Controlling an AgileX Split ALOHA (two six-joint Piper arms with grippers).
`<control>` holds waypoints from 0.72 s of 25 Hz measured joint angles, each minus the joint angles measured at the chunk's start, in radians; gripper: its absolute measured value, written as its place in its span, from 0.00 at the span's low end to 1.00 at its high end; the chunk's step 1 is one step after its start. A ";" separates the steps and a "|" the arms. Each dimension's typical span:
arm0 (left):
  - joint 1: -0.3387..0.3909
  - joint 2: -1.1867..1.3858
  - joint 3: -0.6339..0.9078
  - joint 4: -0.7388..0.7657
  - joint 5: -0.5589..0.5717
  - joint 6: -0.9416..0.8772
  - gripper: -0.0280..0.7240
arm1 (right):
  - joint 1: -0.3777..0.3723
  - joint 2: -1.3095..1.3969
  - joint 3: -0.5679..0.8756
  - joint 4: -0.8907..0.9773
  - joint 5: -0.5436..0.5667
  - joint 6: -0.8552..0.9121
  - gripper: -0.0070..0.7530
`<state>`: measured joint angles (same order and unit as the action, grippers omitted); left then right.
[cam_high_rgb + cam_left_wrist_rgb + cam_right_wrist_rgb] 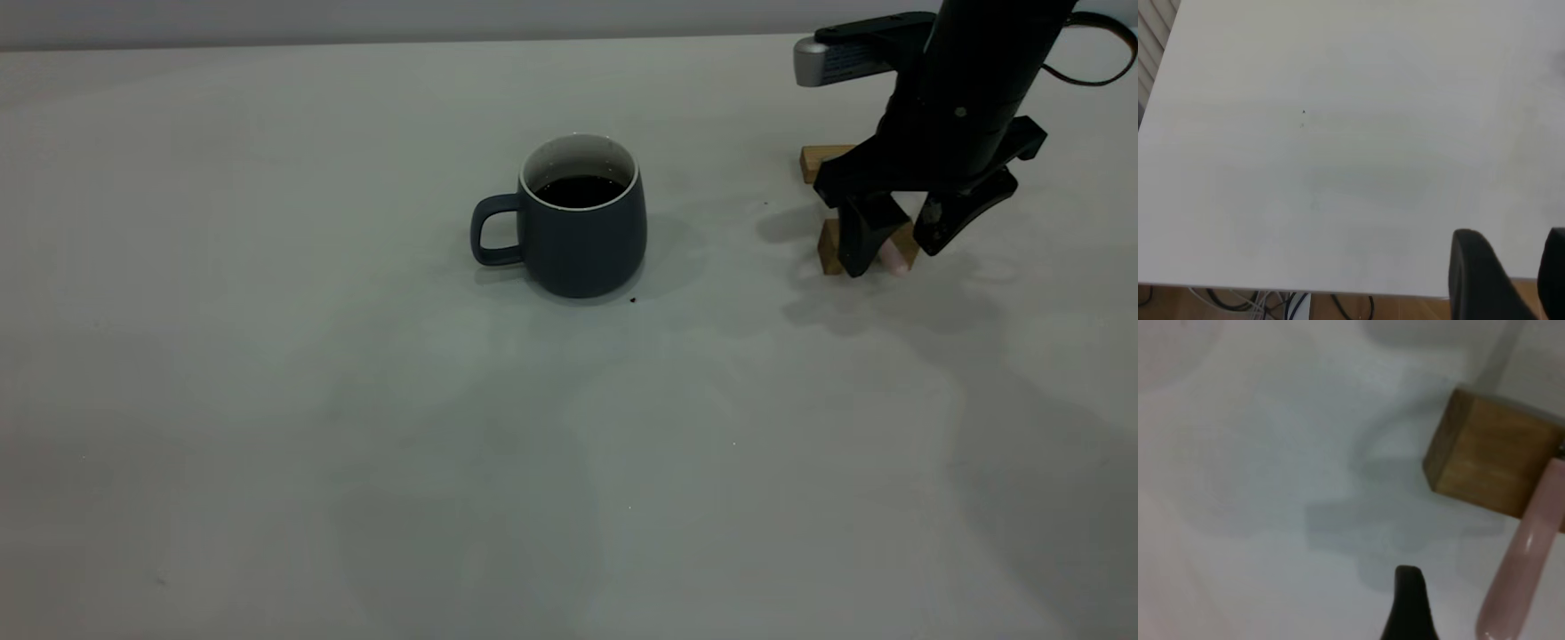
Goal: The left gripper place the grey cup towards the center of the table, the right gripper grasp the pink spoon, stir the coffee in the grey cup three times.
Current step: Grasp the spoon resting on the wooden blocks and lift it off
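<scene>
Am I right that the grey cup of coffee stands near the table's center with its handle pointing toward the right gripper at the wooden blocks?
Not quite: the exterior view shows the grey cup's handle pointing away from the right gripper, toward the left side. The rest holds: coffee inside, the gripper at the wooden blocks.

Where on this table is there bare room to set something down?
Bare: the off-white table left of and in front of the dark grey ribbed mug. Crowded: the far right, where the right gripper straddles tan wooden blocks and the pale pink-handled spoon.
</scene>
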<state>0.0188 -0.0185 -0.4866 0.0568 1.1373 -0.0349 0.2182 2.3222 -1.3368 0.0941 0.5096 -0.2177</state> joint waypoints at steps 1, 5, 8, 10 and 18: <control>0.000 0.000 0.000 0.000 0.000 0.000 0.43 | -0.004 0.000 0.000 -0.008 -0.001 0.006 0.85; 0.000 0.000 0.000 0.000 0.000 0.000 0.43 | -0.022 0.016 -0.002 -0.017 -0.004 0.023 0.84; 0.000 0.000 0.000 0.000 0.000 0.000 0.43 | -0.024 0.034 -0.002 -0.020 -0.008 0.025 0.84; 0.000 0.000 0.000 0.000 0.000 0.000 0.43 | -0.024 0.041 -0.002 -0.020 -0.018 0.025 0.82; 0.000 0.000 0.000 0.000 0.000 0.000 0.43 | -0.024 0.048 -0.002 -0.035 -0.041 0.027 0.44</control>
<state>0.0188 -0.0185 -0.4866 0.0568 1.1373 -0.0349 0.1940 2.3706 -1.3383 0.0593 0.4687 -0.1902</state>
